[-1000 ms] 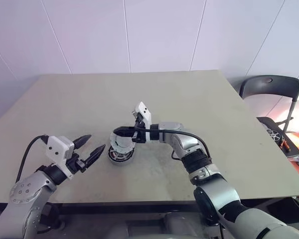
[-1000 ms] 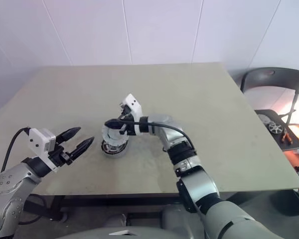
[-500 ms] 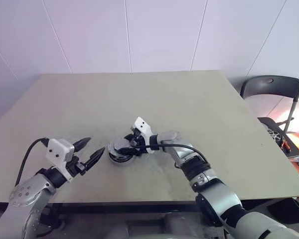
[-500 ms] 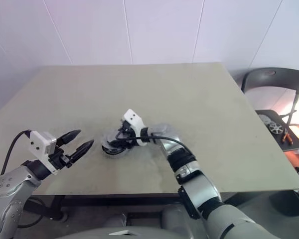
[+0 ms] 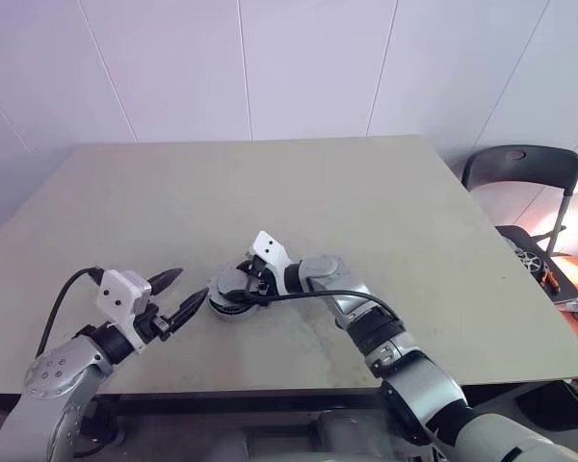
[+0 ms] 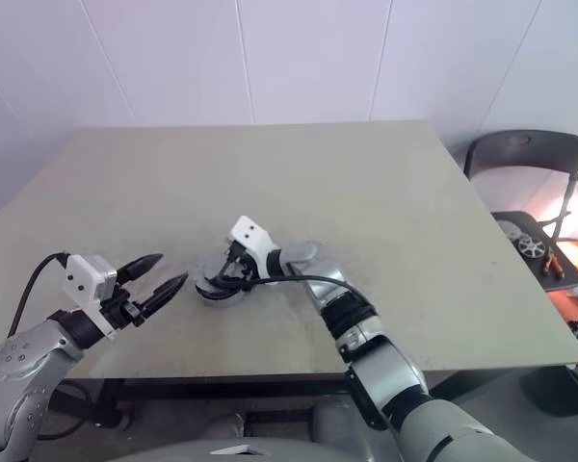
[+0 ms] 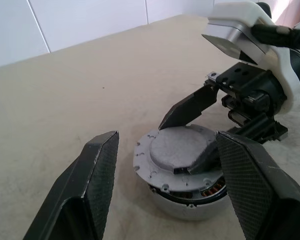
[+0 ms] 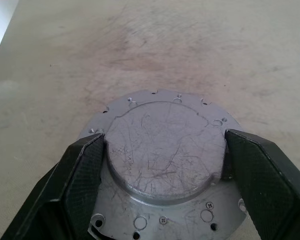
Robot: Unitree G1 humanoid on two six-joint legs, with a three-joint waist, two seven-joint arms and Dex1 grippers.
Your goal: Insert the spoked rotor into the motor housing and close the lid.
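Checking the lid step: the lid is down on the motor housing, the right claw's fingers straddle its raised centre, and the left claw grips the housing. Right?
Not quite. The left claw stands open beside the motor housing, touching nothing, as the left wrist view shows. The right claw is as you say, but the lid sits tilted, not fully down.

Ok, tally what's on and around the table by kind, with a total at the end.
Motor housing with its lid tilted on top: 1
Table: 1
Chair, beside the table: 1
Robot end effector: 2, left end effector and right end effector
Total: 5

Beige table (image 5: 385, 192), motor housing (image 7: 182, 197) on it, lid (image 8: 165, 150) tilted, not fully down
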